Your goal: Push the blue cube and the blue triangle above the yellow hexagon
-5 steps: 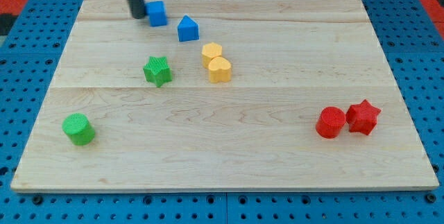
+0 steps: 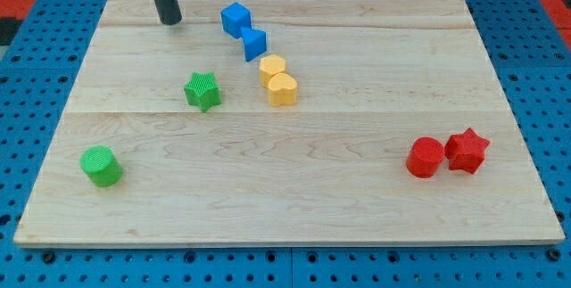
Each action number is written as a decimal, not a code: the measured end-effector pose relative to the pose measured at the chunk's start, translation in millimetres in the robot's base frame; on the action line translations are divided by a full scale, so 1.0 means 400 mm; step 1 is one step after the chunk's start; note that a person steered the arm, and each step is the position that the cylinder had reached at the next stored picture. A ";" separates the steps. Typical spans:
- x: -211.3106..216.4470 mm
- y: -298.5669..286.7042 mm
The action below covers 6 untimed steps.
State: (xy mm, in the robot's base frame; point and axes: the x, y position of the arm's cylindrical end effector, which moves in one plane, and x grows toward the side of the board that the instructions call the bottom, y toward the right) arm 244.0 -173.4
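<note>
My tip [image 2: 170, 20] is seen in the single camera view near the board's top-left, set down on the wooden board [image 2: 357, 199], touching no block and well to the left of the blue cube [image 2: 235, 19]; no jaws exist on the rod, so nothing is clamped. The blue cube is placed just above-left of the blue triangle [image 2: 255, 44], which sits directly above the yellow hexagon [image 2: 272, 67], itself touching the yellow heart [image 2: 283, 89]. The task is judged essentially done, both blue blocks being stacked above the hexagon. Compared with the earlier frame, the cube has been shifted rightward, the triangle nudged right and down toward the hexagon, and the tip drawn back leftward.
</note>
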 end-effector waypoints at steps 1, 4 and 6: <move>-0.060 0.135; 0.089 0.287; 0.209 0.076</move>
